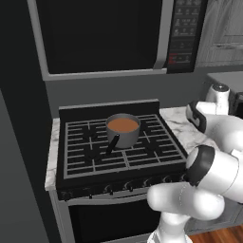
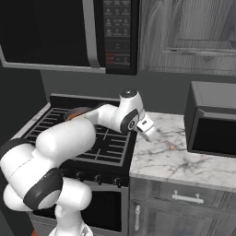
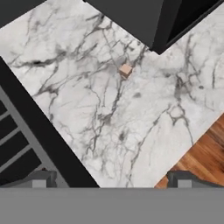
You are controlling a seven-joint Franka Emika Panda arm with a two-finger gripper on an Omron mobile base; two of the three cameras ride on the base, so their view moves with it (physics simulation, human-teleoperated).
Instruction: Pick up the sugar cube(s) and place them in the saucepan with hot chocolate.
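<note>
the arm is being stretched out rightward from the stove [image 1: 118, 147], the gripper [image 3: 111, 179] being held wide open and empty, angled down over the marble counter [image 2: 184, 161]. a small tan sugar cube [image 3: 125, 70] is being seen lying on the marble near the dark toaster oven [image 2: 214, 122], well ahead of the fingertips [image 3: 39, 179]. the saucepan [image 1: 124, 133] with hot chocolate [image 1: 122, 125] is sitting on the stove's grates.

The gripper [image 2: 150, 134] hangs over the marble counter [image 2: 184, 161], just right of the stove [image 2: 83, 138] — its jaws are wide open and empty. A small sugar cube [image 2: 172, 147] lies on this counter, right of the gripper — near the dark toaster oven [image 2: 214, 120].
</note>
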